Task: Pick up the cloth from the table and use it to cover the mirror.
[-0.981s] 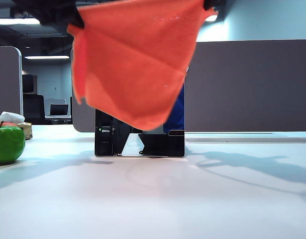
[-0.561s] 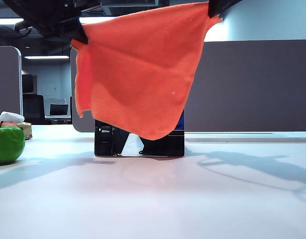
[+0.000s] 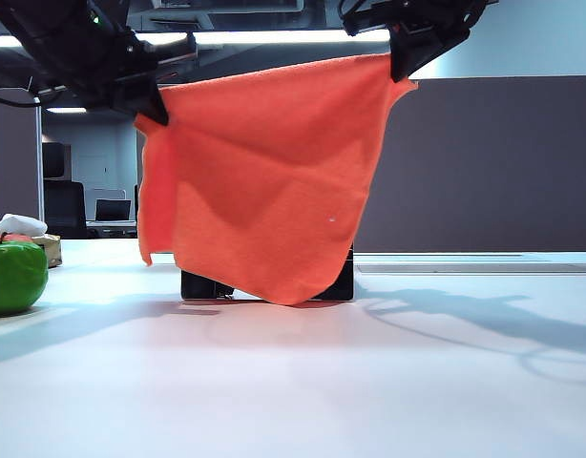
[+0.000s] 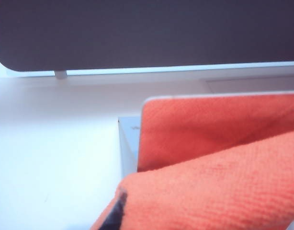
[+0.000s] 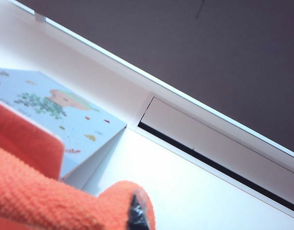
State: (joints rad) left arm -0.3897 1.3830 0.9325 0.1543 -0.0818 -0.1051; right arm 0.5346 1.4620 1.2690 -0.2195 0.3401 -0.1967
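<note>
Mirror point(image 3: 343, 282): upright on the white surface point(image 3: 303, 382), centre. Only its dark lower edge shows; the rest is hidden behind the cloth. From the left wrist view its top edge point(image 4: 219, 96) carries an orange reflection.

Cloth point(image 3: 264, 172): orange, fuzzy, hanging spread in front of and above the mirror, lowest corner just above the surface at the mirror's foot.

Left pincer point(image 3: 150, 103): above and left of the mirror, pressed together on the cloth's upper left corner.

Right pincer point(image 3: 403, 62): above and right of the mirror, pinching the cloth's upper right corner.

Apple point(image 3: 14, 275): green, on the surface, well left of the mirror; something white point(image 3: 16, 225) lies behind it.

Partition point(image 3: 484, 162): grey, behind the mirror, to its right.

Containers: a pale blue patterned box, behind the mirror.
</note>
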